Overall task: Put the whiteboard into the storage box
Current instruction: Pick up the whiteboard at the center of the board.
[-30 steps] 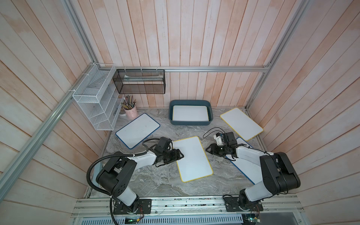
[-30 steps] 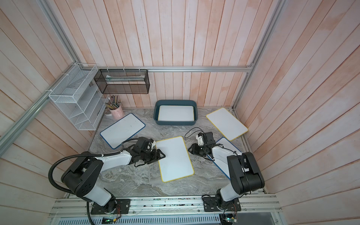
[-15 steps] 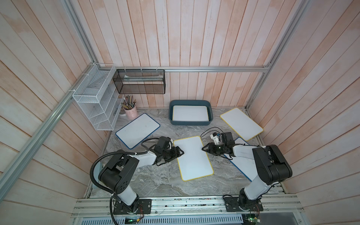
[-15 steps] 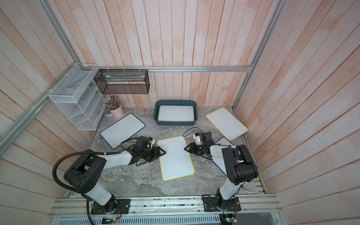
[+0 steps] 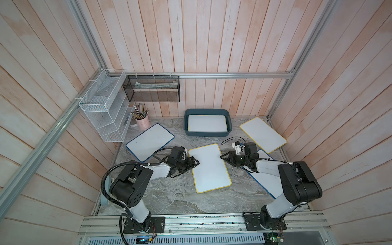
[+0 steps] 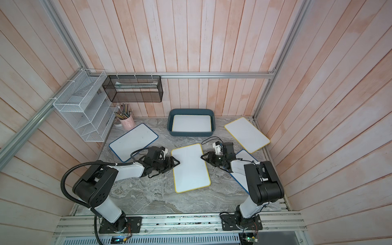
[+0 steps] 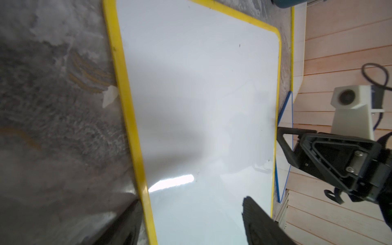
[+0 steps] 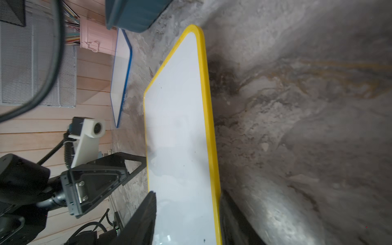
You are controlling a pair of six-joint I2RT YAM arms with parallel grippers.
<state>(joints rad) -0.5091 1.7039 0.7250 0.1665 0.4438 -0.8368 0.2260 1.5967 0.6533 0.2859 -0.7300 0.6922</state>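
Observation:
A yellow-framed whiteboard (image 5: 209, 167) (image 6: 191, 167) lies flat in the middle of the table. My left gripper (image 5: 196, 163) (image 6: 177, 163) is open at its left long edge; in the left wrist view (image 7: 191, 201) one finger is over the white face (image 7: 201, 106) and the other is outside the frame. My right gripper (image 5: 222, 157) (image 6: 203, 157) is open at the opposite long edge, straddling the frame (image 8: 188, 194) (image 8: 178, 127). The teal storage box (image 5: 206, 134) (image 6: 191, 133) stands at the back centre with another whiteboard (image 5: 207, 123) inside.
A blue-framed board (image 5: 149, 141) lies at the left, a yellow-framed one (image 5: 262, 134) at the back right, and a blue-framed one (image 5: 267, 180) under my right arm. A pink pen cup (image 5: 143, 123), black mesh rack (image 5: 151, 89) and white wire shelf (image 5: 104, 112) occupy the back left.
My right gripper has slid left until its jaws reach the board's right edge, and that arm's elbow has swung in. The left gripper and the board have shifted slightly toward the back.

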